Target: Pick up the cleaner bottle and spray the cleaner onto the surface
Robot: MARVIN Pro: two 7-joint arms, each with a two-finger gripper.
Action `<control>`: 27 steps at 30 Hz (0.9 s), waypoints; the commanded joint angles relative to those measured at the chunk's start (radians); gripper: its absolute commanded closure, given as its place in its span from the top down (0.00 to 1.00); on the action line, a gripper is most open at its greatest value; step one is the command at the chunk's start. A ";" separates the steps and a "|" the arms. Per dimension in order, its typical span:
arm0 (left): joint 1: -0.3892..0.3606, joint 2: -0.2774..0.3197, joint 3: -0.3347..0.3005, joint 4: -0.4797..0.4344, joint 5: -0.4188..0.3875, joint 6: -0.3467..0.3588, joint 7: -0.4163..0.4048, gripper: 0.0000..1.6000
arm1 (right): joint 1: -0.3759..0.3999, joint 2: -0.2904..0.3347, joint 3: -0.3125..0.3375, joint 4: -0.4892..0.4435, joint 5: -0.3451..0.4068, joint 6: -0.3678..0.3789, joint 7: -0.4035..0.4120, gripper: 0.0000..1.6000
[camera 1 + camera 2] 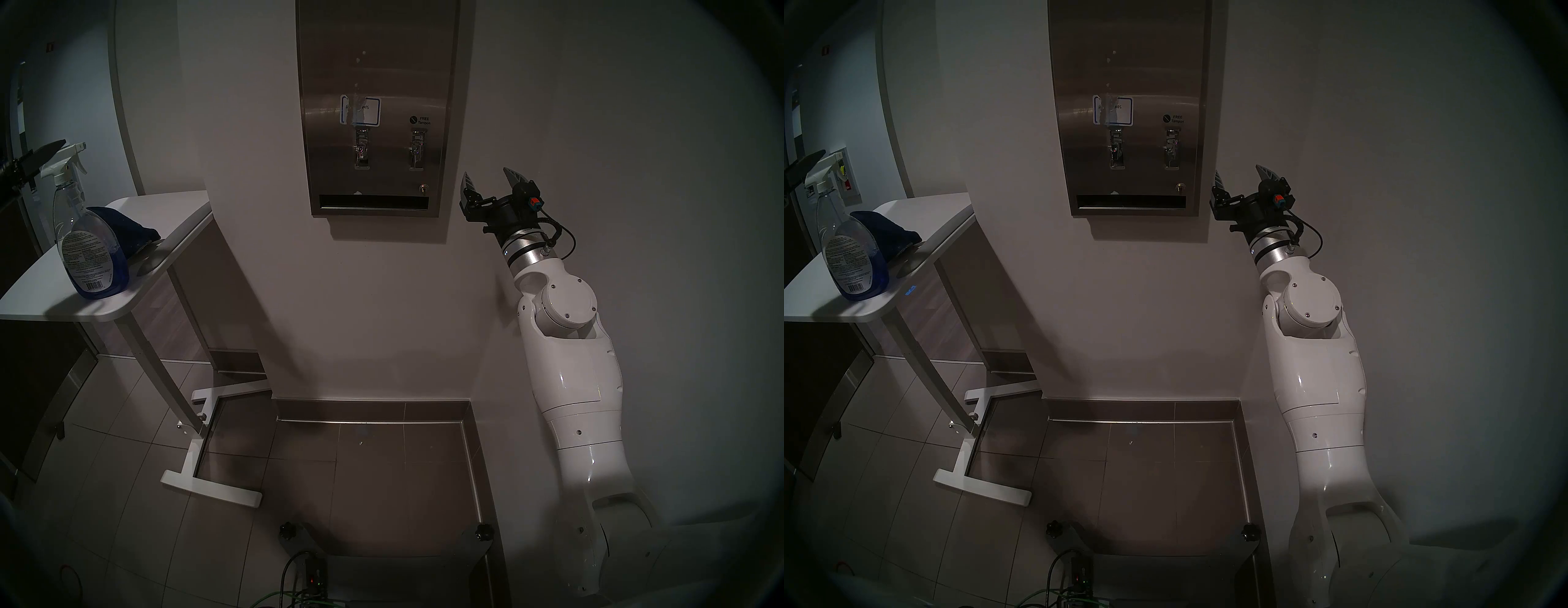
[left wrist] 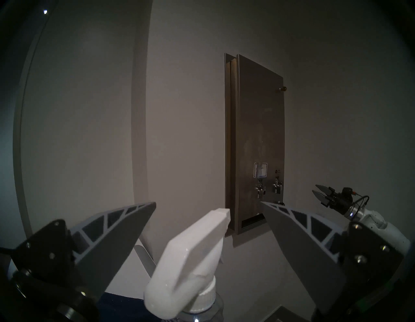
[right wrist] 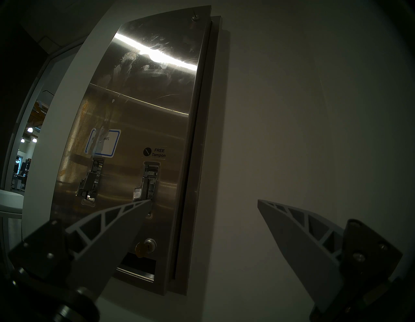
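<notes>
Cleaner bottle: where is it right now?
The cleaner bottle stands at the head view's far left on the white table, just before the dark blue cloth, its nozzle between the open left gripper fingers.

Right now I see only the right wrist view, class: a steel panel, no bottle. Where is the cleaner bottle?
Observer: The cleaner bottle stands upright on a white table, left of the panel in the head views.
Operator: Is the left tool on it?
Observer: The left tool is open, with a finger on either side of the white trigger nozzle and not closed on it.
Operator: Anything else on that table?
Observer: A dark blue cloth lies just behind the bottle.
</notes>
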 commanded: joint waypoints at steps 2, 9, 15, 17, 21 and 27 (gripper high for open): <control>-0.096 0.007 0.020 0.028 0.012 -0.063 -0.017 1.00 | 0.031 0.000 -0.001 -0.035 0.001 -0.009 0.003 1.00; -0.132 0.012 0.067 0.062 0.027 -0.066 -0.057 1.00 | 0.031 0.000 -0.001 -0.036 0.001 -0.009 0.003 1.00; -0.145 0.026 0.116 0.091 0.037 -0.066 -0.057 1.00 | 0.031 0.000 -0.001 -0.037 0.001 -0.009 0.003 1.00; -0.153 0.026 0.127 0.099 0.037 -0.062 -0.057 1.00 | 0.031 0.000 -0.001 -0.037 0.001 -0.009 0.003 1.00; -0.168 0.026 0.152 0.109 0.037 -0.046 -0.057 1.00 | 0.031 0.000 -0.001 -0.036 0.001 -0.009 0.003 1.00; -0.177 0.028 0.189 0.118 0.032 -0.010 -0.057 1.00 | 0.031 0.000 -0.001 -0.036 0.001 -0.009 0.003 1.00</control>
